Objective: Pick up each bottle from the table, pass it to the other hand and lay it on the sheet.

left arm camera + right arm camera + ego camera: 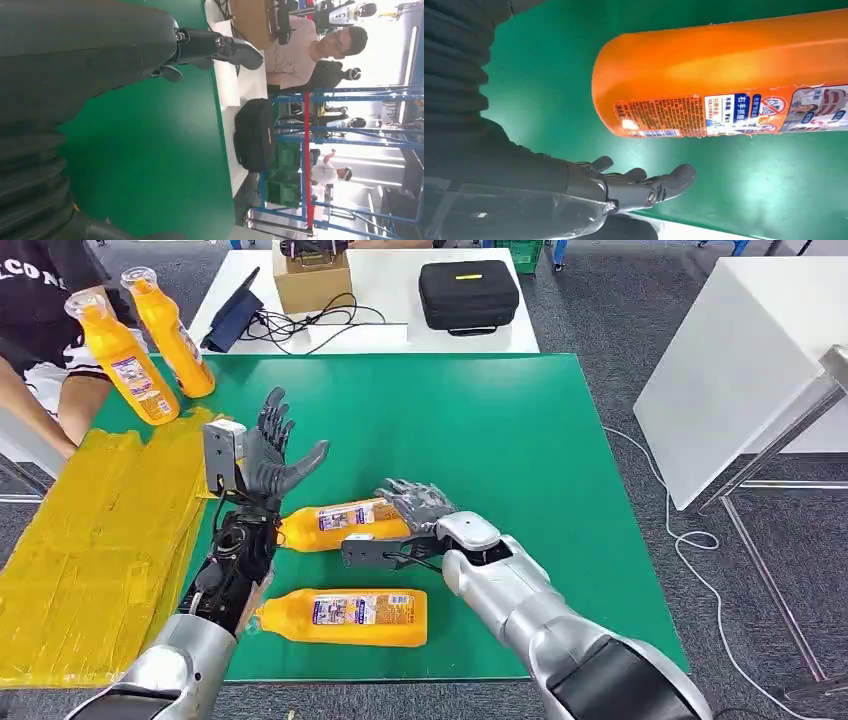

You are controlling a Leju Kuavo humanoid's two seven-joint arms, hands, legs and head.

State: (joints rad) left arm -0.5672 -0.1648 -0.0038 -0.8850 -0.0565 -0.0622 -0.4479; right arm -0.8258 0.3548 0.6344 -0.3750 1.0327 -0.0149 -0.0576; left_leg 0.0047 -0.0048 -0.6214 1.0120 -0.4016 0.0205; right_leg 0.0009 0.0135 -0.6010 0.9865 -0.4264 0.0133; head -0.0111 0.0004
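two orange bottles [345, 617] lying flat, printed labels, green table [480, 430]

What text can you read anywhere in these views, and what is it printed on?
"右手抓瓶": blue panel on the label of the orange plastic bottle by the right hand.
Smaller print on that label: too small to read.
"CON": partial white letters on a person's black shirt.
Other bottle labels: blurred.

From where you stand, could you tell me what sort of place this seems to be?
Probably a robotics lab or test workshop: a green work table laid out with orange bottles, a white bench with a black equipment case and cables, and blue metal racking behind.
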